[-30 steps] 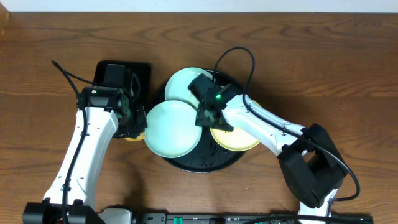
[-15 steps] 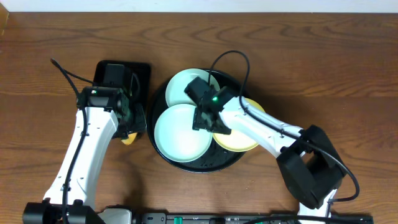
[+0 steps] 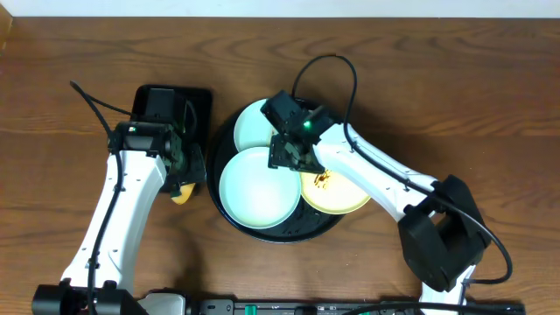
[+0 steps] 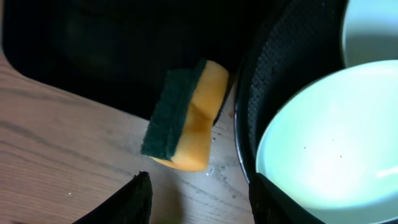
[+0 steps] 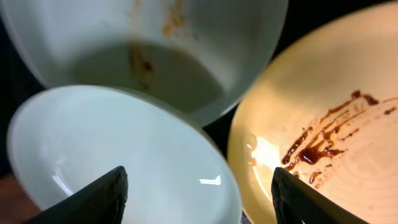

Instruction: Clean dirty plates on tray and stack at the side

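Front mint plate [image 3: 256, 185] farther inside tray [image 3: 271, 233] than before; right claw [image 3: 291, 157] wide open, empty, arm [image 3: 372, 173] outstretched.

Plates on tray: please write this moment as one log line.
left gripper open, by sponge | right gripper open, above tray | yellow plate smeared

A dark brown wooden table [image 3: 455, 87] with grain running side to side fills nearly the whole overhead view. At 12 o'clock, past its far edge, lies a thin pale strip [image 3: 367, 5], wall or floor, unclear which. The light is soft and even.
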Robot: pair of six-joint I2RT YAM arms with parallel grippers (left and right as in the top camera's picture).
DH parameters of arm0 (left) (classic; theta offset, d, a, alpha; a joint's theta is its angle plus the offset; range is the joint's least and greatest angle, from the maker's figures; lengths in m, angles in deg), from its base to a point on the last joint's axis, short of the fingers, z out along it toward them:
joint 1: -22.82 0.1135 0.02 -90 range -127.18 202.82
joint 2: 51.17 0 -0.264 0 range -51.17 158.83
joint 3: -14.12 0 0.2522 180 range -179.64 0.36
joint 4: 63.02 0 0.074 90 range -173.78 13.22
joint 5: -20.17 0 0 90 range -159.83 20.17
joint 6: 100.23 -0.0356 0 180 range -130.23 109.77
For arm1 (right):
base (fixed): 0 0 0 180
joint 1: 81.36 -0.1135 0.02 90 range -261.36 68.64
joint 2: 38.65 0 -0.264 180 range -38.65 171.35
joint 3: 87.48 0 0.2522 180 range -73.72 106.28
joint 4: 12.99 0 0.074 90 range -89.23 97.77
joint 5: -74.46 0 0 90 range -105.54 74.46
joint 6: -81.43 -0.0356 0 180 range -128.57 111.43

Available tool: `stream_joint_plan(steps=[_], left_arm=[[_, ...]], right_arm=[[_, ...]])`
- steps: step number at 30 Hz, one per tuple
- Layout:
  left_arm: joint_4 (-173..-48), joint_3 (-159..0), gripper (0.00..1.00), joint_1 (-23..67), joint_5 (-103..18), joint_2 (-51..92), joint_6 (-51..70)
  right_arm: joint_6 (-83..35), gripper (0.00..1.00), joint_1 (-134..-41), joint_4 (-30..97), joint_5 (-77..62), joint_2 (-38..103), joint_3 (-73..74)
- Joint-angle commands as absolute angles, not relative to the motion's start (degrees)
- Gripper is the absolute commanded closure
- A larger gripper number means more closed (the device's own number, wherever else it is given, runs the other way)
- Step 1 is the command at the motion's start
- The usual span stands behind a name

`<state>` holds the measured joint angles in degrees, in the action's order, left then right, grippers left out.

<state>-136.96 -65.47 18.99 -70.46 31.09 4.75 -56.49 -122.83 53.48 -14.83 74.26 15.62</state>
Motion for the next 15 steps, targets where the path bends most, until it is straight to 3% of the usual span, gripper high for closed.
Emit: stream_joint_plan(steps=[1, 6, 15], left_arm=[[-137.16, -66.19, 0.48, 19.29, -75.13, 31.20, 4.69], [-136.68, -66.19, 0.44, 20.41, -81.12, 31.55, 7.66], [-136.46, -66.21, 0.44, 25.87, -79.09, 35.57, 7.83]], right_arm=[[-55.73, 0.28, -123.70, 54.48, -12.36, 74.52, 17.30], [-59.66, 0.28, -126.76, 55.88, -11.73, 74.54, 15.97], [-63.59, 0.29, -130.57, 58.68, -12.73, 74.58, 14.40]])
